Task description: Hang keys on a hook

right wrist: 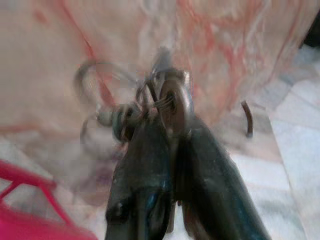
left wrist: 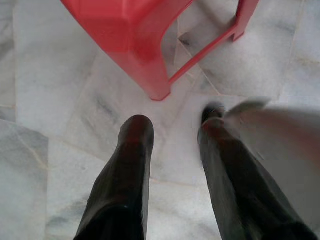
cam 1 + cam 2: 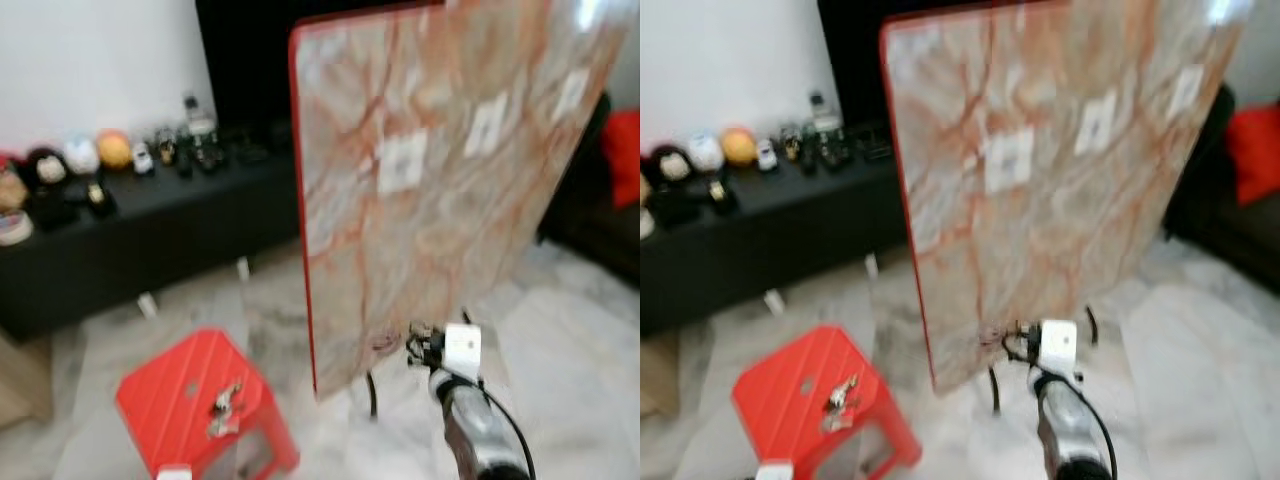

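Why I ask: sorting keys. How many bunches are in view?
2: one bunch on the red stool, another bunch in the right gripper before the marble panel. Others may be hidden.

A tall marble-patterned panel [image 3: 440, 170] with a red edge stands upright on the pale marble floor [image 3: 580, 340], bearing a few white squares [image 3: 402, 162]. Left of it, a red plastic stool [image 3: 195, 400] sits on the floor. Behind, a long black bench [image 3: 150, 225] along the white wall [image 3: 90, 60] carries a row of small toys and figures [image 3: 115, 150]. A red cushion [image 3: 622, 150] lies at far right.
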Tool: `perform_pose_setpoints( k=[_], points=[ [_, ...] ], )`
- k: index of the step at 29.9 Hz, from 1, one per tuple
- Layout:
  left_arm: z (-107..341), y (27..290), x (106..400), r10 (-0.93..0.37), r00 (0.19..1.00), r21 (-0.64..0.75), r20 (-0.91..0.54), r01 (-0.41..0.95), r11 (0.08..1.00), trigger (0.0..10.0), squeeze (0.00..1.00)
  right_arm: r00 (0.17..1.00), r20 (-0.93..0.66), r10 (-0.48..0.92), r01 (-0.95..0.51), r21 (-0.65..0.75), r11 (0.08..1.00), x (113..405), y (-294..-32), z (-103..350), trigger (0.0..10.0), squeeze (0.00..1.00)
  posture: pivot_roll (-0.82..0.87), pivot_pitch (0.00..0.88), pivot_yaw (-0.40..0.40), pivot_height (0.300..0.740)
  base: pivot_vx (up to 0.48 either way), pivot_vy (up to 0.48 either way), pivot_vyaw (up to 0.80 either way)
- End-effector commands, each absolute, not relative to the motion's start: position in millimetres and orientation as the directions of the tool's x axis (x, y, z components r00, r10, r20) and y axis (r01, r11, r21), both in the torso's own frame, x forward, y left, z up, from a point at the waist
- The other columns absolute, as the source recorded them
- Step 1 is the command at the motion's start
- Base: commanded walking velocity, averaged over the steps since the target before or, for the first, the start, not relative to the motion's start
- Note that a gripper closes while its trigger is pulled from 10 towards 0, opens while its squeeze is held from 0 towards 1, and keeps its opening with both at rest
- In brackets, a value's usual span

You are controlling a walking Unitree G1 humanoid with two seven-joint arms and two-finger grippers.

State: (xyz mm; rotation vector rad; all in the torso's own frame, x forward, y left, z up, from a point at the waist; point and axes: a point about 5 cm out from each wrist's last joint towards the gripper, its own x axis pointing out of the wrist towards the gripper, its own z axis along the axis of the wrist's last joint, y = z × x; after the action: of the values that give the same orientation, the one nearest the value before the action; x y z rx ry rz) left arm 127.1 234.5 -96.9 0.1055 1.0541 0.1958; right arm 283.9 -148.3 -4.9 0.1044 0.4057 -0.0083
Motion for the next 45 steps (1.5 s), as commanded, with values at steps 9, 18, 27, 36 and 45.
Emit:
perform_pose_setpoints(
  k=[9,18,27,36,45],
  points=[
    [-97,235,126,0.216,0.465,0.187,-0.858,-0.107,0.976,10.0,0.0,0.932,-0.362,0.029,0.011,0.109,0.994,291,-142,3,10.0,0.0,0.06,0.0,-0.032,0.74,0.284,0.0,0.0],
    [-97,238,125,0.219,0.464,0.19,-0.858,-0.108,0.976,10.0,0.0,0.936,-0.352,0.031,0.007,0.106,0.994,293,-142,5,10.0,0.0,0.06,0.0,-0.031,0.74,0.282,0.0,0.0],
    [-96,238,127,0.224,0.468,0.196,-0.855,-0.109,0.975,10.0,0.0,0.961,-0.273,0.047,-0.03,0.065,0.997,304,-140,22,10.0,0.0,0.06,0.0,-0.031,0.74,0.062,0.0,0.0],
    [-95,243,127,0.227,0.471,0.198,-0.852,-0.111,0.974,10.0,0.0,0.995,-0.095,0.024,-0.023,0.02,1.0,325,-140,62,10.0,0.0,0.06,0.0,-0.034,0.74,0.0,0.0,0.0],
    [-96,241,125,0.227,0.471,0.196,-0.853,-0.114,0.974,10.0,0.0,0.998,0.019,0.06,-0.059,-0.055,0.997,336,-132,89,10.0,0.0,0.06,0.0,-0.038,0.74,0.0,0.0,0.0]
  ],
)
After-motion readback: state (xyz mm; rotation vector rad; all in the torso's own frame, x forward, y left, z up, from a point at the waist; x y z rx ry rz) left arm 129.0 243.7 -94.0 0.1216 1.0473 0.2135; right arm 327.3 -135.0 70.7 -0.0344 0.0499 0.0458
